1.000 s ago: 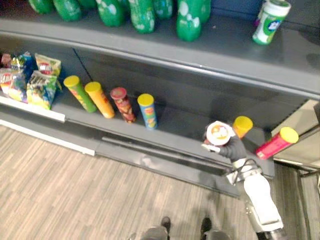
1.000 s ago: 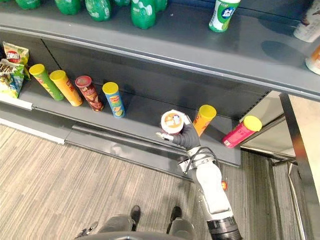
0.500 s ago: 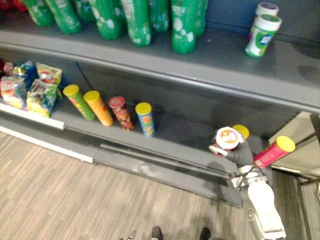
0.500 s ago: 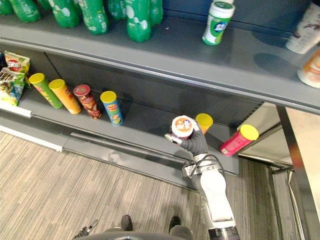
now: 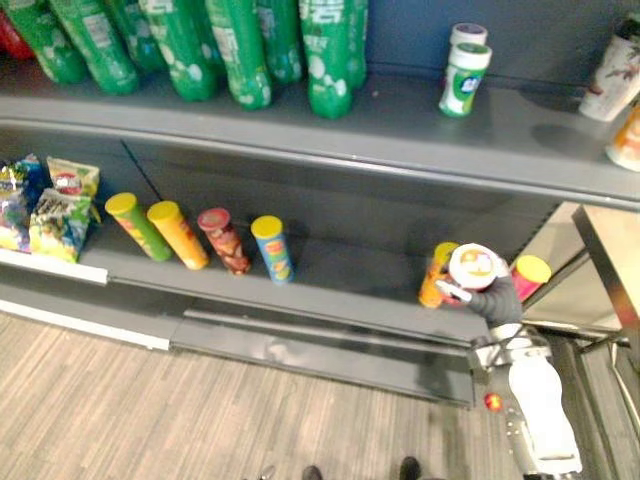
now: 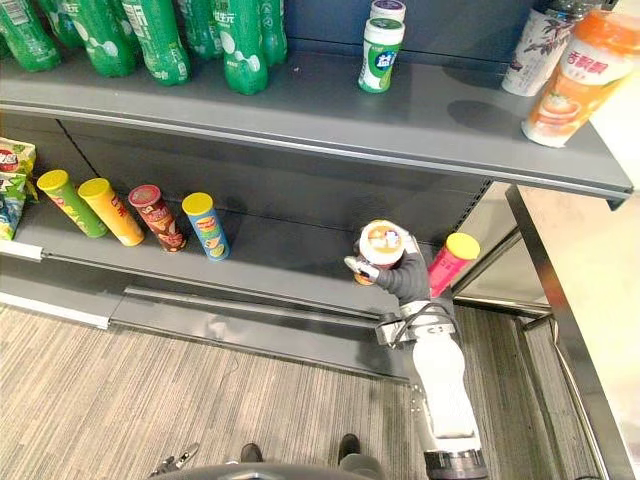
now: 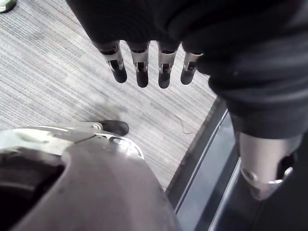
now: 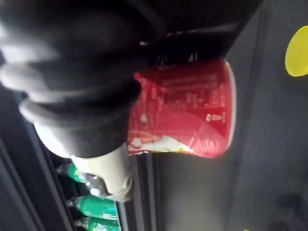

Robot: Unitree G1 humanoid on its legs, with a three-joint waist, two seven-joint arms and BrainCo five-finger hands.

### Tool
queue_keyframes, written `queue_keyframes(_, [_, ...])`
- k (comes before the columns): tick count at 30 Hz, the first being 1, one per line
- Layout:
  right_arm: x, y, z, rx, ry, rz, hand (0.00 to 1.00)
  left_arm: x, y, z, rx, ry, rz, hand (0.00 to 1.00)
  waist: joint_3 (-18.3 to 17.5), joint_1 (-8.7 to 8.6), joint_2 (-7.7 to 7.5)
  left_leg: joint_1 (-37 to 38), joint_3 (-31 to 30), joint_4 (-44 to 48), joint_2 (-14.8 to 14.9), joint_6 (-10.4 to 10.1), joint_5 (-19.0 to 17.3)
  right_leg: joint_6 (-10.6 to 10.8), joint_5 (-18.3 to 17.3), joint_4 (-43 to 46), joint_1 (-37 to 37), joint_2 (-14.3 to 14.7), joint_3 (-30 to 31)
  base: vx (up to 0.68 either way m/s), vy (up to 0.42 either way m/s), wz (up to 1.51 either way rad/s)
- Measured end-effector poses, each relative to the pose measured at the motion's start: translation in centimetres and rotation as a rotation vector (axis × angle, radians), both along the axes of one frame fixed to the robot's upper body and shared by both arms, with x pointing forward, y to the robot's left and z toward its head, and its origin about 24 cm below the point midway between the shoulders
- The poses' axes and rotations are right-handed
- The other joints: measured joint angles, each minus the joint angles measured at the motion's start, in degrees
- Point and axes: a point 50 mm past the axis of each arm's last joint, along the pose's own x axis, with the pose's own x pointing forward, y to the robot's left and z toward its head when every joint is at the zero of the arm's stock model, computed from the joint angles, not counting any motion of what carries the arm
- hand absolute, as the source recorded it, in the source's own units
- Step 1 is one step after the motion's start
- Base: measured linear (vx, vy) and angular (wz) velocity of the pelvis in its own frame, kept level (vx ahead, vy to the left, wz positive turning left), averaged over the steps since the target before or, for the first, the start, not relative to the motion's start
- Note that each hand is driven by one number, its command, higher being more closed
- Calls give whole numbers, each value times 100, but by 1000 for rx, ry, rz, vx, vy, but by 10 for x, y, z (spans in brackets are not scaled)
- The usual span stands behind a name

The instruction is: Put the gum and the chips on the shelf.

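Head and wrist views of a shelving task, chips placement in progress. The right hand (image 6: 408,281) reaches in over the lower shelf (image 5: 340,272), its fingers clenched round the red chips can (image 8: 183,110), whose white lid faces up toward the head camera. The can is held just beside an orange can (image 5: 437,276) and near a pink can (image 5: 530,274) at the shelf's right end. Whether its base already rests on the shelf board cannot be told. The left hand (image 7: 144,29) hangs over the carpeted floor (image 7: 57,72), its fingers (image 7: 140,72) straight and released, holding nothing. A green-and-white gum bottle (image 5: 465,78) stands upright on the upper shelf (image 5: 400,125), with a second like it just behind, so the gum half of the task looks done. Four more cans (image 5: 200,236) stand in a row further left on the lower shelf, beside bagged snacks (image 5: 50,205), and green bottles (image 5: 240,50) line the upper shelf. Judged remaining: carry the chips can up to the right end of the upper shelf, set it down there, loosen the grasp, and draw the arm clear without tipping its neighbours
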Motion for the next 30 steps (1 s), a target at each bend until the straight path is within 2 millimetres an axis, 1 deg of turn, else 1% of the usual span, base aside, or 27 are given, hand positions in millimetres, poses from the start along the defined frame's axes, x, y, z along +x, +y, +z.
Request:
queue_keyframes(1, [1,1,6,-9,-23,9,100,0,0,0,0,0,-2,0,-19,17,-4,-7,53,-1,8,5,3,-10,43,-15,-40,13,63,-71,-9,-23])
queue_keyframes(4, [-2,-1,18,-10,-73,23,100,0,0,0,6,6,-28,0,-23,-14,-3,-6,78,-2,9,24,26,-15,103,-71,-39,26,98,-67,-13,-11])
queue_keyframes(6, [-3,-3,27,1,-109,34,100,-1,2,0,12,13,-50,0,-44,-84,-19,12,107,-3,16,23,52,-16,121,-70,-39,36,125,-48,-10,-5])
queue_keyframes(7, [-4,-4,30,2,-121,36,100,-1,2,0,12,15,-50,0,-47,-88,-25,21,133,-4,20,23,55,-19,124,-70,-40,40,148,-39,-6,-17])
queue_keyframes(10, [-9,-15,45,-23,-188,3,100,-3,3,0,12,27,-53,0,-68,-128,-40,81,229,-7,22,21,54,-13,128,-76,-39,53,246,-39,-5,-17])
queue_keyframes(12, [-14,-29,55,-35,-237,-54,100,-5,4,0,14,35,-63,0,-104,-145,-78,94,284,-7,27,20,57,-8,134,-76,-50,63,286,-19,-6,-11])
queue_keyframes(14, [-15,-37,60,-61,-253,-84,100,-6,5,0,16,37,-66,0,-126,-141,-112,128,352,-9,33,18,55,-12,151,-82,-53,73,348,-14,-7,-16])
queue_keyframes(19, [-20,-46,74,-89,-310,-107,100,-9,6,0,19,44,-68,0,-181,-156,-151,176,378,-12,29,-2,40,-12,150,-91,-51,75,381,-9,-3,-5])
queue_keyframes(26, [-12,-47,103,-110,-433,-105,100,-13,7,0,21,53,-69,0,-266,-144,-190,173,363,-14,24,8,48,-10,152,-116,-36,67,355,1,0,0])
queue_keyframes(28, [-5,-46,117,-120,-481,-97,100,-14,7,0,22,60,-77,0,-280,-145,-199,173,352,-14,22,13,52,-5,167,-144,-12,65,335,0,0,0])
queue_keyframes(29, [-1,-46,119,-116,-484,-99,100,-15,7,0,21,64,-78,0,-292,-145,-202,173,351,-14,22,13,52,-5,177,-150,-2,65,330,24,-7,4])
queue_keyframes(30, [7,-46,122,-102,-480,-89,100,-15,7,0,20,67,-84,0,-299,-141,-203,182,341,-14,22,17,55,-2,190,-174,50,65,317,20,-4,4])
